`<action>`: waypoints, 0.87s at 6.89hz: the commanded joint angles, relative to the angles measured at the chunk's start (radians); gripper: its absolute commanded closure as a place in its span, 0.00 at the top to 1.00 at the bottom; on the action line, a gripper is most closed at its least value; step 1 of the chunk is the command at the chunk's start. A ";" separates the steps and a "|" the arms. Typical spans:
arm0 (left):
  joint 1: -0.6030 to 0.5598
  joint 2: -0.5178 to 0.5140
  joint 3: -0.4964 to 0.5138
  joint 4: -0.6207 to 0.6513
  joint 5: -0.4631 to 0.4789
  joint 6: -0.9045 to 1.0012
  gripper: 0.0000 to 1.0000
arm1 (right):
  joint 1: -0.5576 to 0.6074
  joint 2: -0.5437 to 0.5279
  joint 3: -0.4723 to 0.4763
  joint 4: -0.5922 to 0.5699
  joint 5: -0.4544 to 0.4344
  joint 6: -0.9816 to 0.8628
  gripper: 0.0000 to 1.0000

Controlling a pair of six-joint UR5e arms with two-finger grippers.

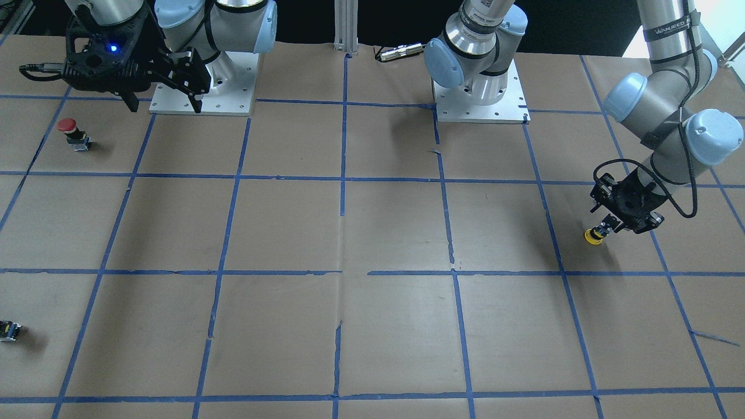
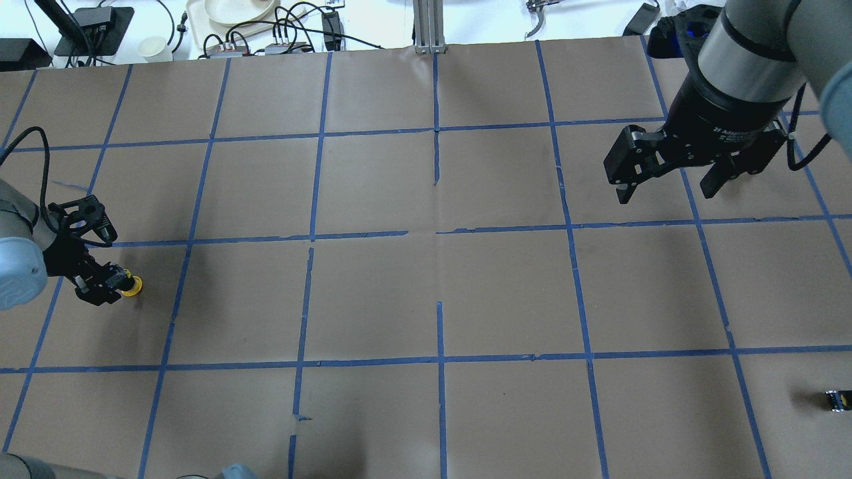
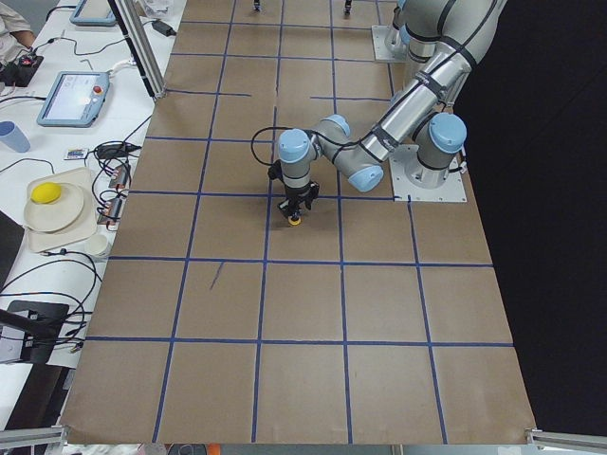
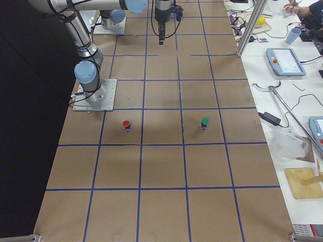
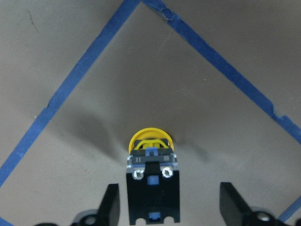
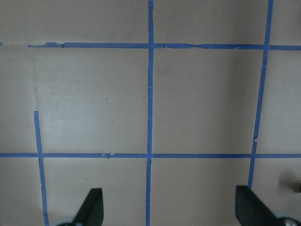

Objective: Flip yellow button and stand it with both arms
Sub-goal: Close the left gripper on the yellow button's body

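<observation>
The yellow button [image 5: 151,141] rests on the table with its yellow cap pointing away from my left gripper [image 5: 170,207]. Its black-and-grey body lies between the open fingers, which do not press on it; the left finger is close to it and the right finger stands well apart. The button also shows in the front view [image 1: 593,237], the overhead view [image 2: 132,286] and the left side view [image 3: 296,222]. My left gripper [image 1: 606,226] [image 2: 110,283] is low. My right gripper [image 2: 665,193] [image 1: 165,103] [image 6: 170,212] is open, empty and high above the table, far from the button.
A red-capped button [image 1: 70,131] [image 4: 126,124] stands near the right arm's base plate [image 1: 233,93]. A green-capped button [image 4: 205,122] stands well apart from it. Blue tape lines grid the brown paper.
</observation>
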 commanded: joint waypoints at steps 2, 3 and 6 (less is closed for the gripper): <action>0.001 0.010 0.003 0.006 -0.005 0.001 0.61 | 0.001 0.001 0.000 -0.003 0.009 -0.001 1.00; -0.002 0.012 0.003 0.008 -0.007 0.001 0.61 | 0.001 0.001 0.001 -0.003 0.010 -0.001 1.00; 0.001 0.013 0.005 0.006 -0.044 0.004 0.34 | 0.001 0.006 0.001 -0.006 0.012 -0.001 1.00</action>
